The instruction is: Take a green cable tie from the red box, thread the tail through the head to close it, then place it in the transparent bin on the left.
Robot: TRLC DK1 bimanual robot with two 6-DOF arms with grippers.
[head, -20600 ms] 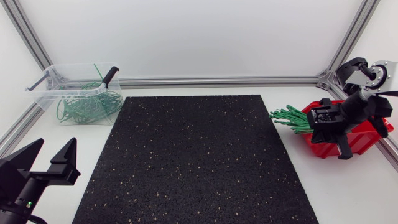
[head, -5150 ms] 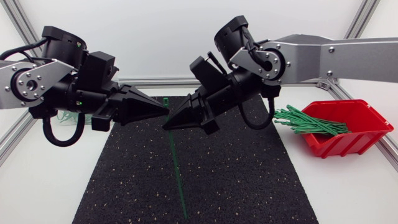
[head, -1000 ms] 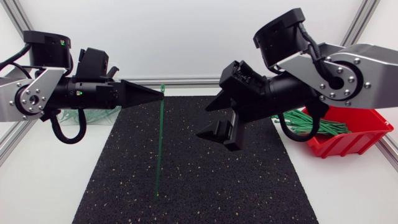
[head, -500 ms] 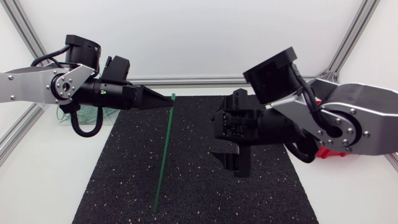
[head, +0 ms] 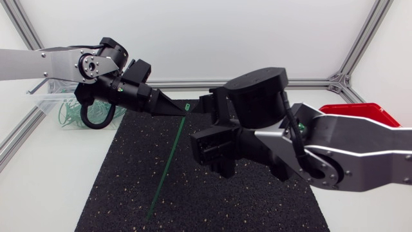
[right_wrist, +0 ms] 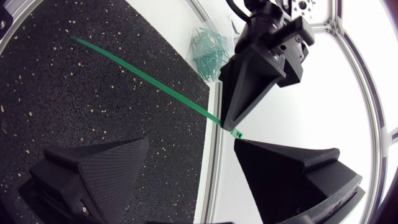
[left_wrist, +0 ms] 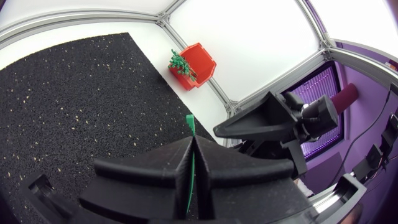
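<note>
Jaws on the left arm are pressed together on the green cable tie, pinching it just below its head, above the far part of the black mat. From that grip the tie slants down and to the near left, and its tail ends over the near part of the mat. The right arm reaches past the middle of the counter. Its jaws stand wide apart and hold nothing, with the tie's head just beyond the tip of one finger. The red box sits at the far right, mostly hidden behind the right arm, with more green ties sticking out of it. The transparent bin stands at the far left behind the left arm and holds looped ties.
</note>
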